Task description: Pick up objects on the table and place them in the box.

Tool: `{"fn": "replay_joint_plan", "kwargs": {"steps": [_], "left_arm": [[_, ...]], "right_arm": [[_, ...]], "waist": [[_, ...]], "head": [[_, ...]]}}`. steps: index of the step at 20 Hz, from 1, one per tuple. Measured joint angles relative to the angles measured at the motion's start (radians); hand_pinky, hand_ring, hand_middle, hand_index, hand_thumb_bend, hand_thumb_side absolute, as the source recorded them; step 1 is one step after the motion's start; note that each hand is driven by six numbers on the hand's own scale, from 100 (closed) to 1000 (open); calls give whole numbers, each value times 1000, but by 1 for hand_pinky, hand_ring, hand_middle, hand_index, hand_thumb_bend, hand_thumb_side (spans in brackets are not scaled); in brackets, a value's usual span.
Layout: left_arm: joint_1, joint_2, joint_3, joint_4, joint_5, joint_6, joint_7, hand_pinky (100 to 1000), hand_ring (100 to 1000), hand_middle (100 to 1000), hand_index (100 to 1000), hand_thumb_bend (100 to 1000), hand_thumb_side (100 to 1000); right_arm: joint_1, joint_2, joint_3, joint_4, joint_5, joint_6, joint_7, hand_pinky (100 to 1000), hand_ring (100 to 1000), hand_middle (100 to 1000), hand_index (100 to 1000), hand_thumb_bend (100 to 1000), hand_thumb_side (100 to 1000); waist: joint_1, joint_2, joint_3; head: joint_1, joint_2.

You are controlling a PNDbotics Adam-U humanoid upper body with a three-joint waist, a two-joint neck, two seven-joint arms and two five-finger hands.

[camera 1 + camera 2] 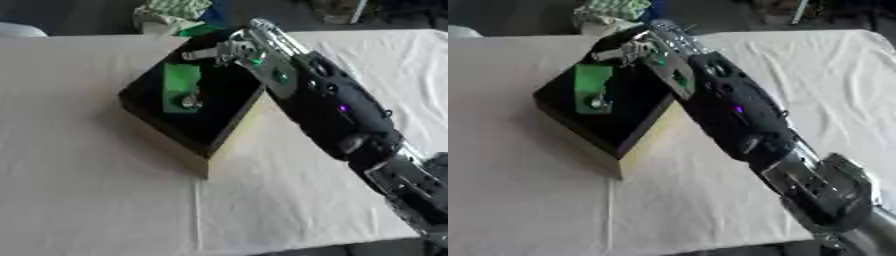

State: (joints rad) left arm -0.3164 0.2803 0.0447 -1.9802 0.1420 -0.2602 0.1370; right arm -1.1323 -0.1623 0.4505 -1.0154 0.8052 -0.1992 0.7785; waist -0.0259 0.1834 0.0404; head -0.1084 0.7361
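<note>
The right hand (229, 50) is reaching in from the lower right, its arm crossing the white-clothed surface (96, 190), and is hovering over the far corner of the box (199, 131), a dark-lined container with pale yellowish outer walls. A green object (180, 86) with a silvery finger at its near end is held above the dark floor of the box, toward the left side. The silvery fingers (199, 54) are pointing out over the interior, on either side of the green object, and appear to be still holding it, though the view is blurred. By my reading, the placing step is under way. The next move calls for letting the green object go into the box without catching the rim, then looking for another object; none is showing on the surface around the box. The left hand is not showing.
</note>
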Motion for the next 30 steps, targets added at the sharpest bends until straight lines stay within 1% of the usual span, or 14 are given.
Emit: {"fn": "replay_joint_plan", "kwargs": {"steps": [2, 6, 7, 9, 11, 12, 13, 14, 15, 18, 22, 25, 28, 30], "left_arm": [[0, 0, 0, 0, 2, 0, -1, 646, 745, 668, 740, 112, 835], [0, -1, 0, 0, 3, 1, -2, 646, 745, 667, 740, 113, 836], [0, -1, 0, 0, 3, 1, -3, 645, 745, 667, 740, 113, 836], [0, -1, 0, 0, 5, 2, -4, 645, 745, 668, 740, 113, 836], [0, -1, 0, 0, 6, 2, -4, 645, 746, 668, 741, 113, 836], [0, -1, 0, 0, 6, 3, -5, 645, 746, 668, 741, 113, 836], [0, -1, 0, 0, 6, 4, -5, 646, 746, 668, 741, 113, 836], [0, -1, 0, 0, 6, 4, -5, 646, 746, 668, 741, 114, 836], [0, -1, 0, 0, 6, 4, -6, 646, 746, 668, 741, 114, 836], [0, -1, -1, 0, 6, 4, -6, 646, 746, 668, 741, 114, 836], [0, -1, -1, 0, 7, 4, -6, 646, 746, 668, 741, 113, 835], [0, -1, -2, 0, 7, 4, -6, 646, 746, 668, 741, 113, 834], [0, -1, -2, 0, 7, 5, -7, 646, 746, 668, 741, 112, 834], [0, -1, -3, 0, 7, 6, -7, 646, 747, 668, 741, 112, 833]], "right_arm": [[7, 7, 0, 17, 18, -8, -1, 840, 762, 695, 841, 100, 606], [12, 18, -1, 49, 50, -26, -8, 851, 786, 723, 858, 104, 635], [14, 21, -2, 57, 56, -32, -8, 877, 830, 770, 877, 121, 654], [15, 27, -6, 68, 72, -45, -9, 891, 869, 815, 905, 149, 675], [15, 30, -8, 72, 90, -58, -11, 910, 901, 855, 925, 199, 701], [14, 33, -11, 72, 102, -64, -13, 912, 904, 859, 929, 209, 707], [14, 35, -13, 72, 113, -69, -16, 925, 918, 875, 939, 265, 744], [12, 36, -13, 72, 124, -73, -20, 930, 922, 880, 941, 293, 764], [9, 37, -14, 72, 138, -78, -24, 933, 926, 884, 947, 347, 802], [5, 42, -21, 72, 179, -93, -42, 939, 931, 891, 952, 403, 838], [5, 43, -28, 72, 206, -111, -62, 932, 924, 882, 949, 388, 841], [0, 43, -39, 62, 203, -110, -74, 920, 911, 869, 946, 332, 836], [-4, 38, -53, 20, 177, -93, -81, 907, 896, 855, 943, 271, 824], [-7, 25, -68, -28, 144, -72, -86, 899, 887, 845, 940, 236, 817]], "waist": [[0, 2, 1], [0, 4, 2], [0, 6, 2], [0, 7, 2], [0, 7, 3], [0, 7, 3], [0, 7, 3], [0, 7, 3], [0, 7, 3], [0, 7, 4], [0, 7, 4], [0, 7, 3], [0, 6, 1], [1, 5, -1]], "head": [[-1, 0], [-1, -1], [-1, -1], [-2, -1], [-2, -1], [-3, -1], [-3, -1], [-4, -1], [-4, -1], [-4, -1], [-4, -1], [-4, -1], [-3, -1], [-3, -2]]}}
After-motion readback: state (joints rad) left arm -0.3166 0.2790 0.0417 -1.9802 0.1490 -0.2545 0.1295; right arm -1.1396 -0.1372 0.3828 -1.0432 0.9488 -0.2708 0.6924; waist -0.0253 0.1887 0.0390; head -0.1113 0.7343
